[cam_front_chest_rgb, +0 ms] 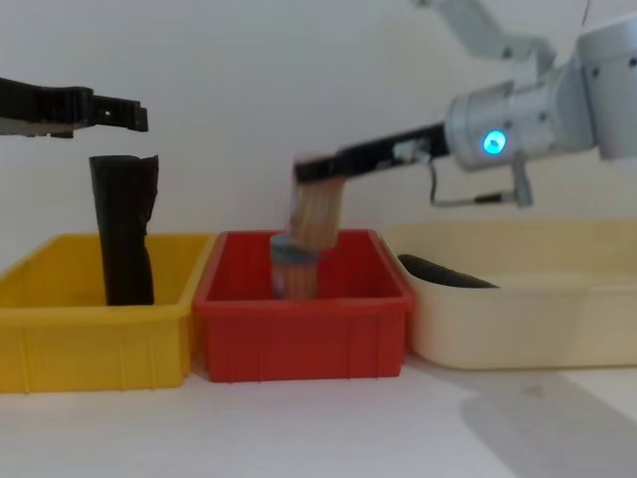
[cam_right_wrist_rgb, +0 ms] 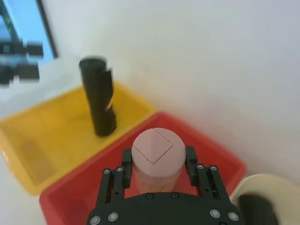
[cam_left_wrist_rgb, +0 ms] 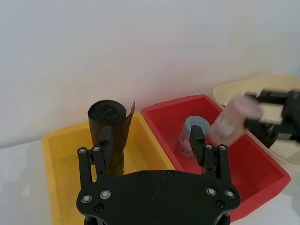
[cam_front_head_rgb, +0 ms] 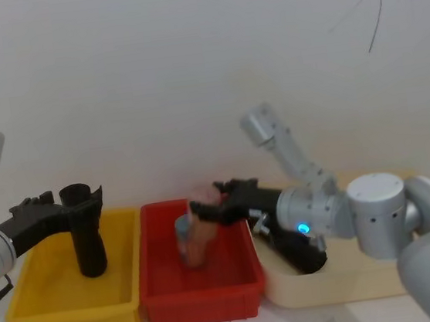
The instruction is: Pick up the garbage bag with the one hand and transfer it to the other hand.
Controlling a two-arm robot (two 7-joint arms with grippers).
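Observation:
The garbage bag (cam_front_head_rgb: 88,241), a black roll with a small red-orange mark (cam_right_wrist_rgb: 108,107), stands upright in the yellow bin (cam_front_head_rgb: 29,306). My left gripper (cam_left_wrist_rgb: 150,133), on the arm with the cyan-green light, hovers open at the roll's top (cam_front_chest_rgb: 119,174). One finger (cam_left_wrist_rgb: 104,136) is in front of the roll and the jaws stand wide apart. My right gripper (cam_front_head_rgb: 201,209), on the arm with the blue light, is shut on a pink cylindrical container (cam_right_wrist_rgb: 157,157). It holds the container tilted over the red bin (cam_front_head_rgb: 200,299).
A clear container with a blue-grey lid (cam_left_wrist_rgb: 192,133) stands in the red bin under the pink container. A second black roll (cam_front_chest_rgb: 443,271) lies in the cream bin (cam_front_head_rgb: 346,286) on the right. The three bins stand side by side against a white wall.

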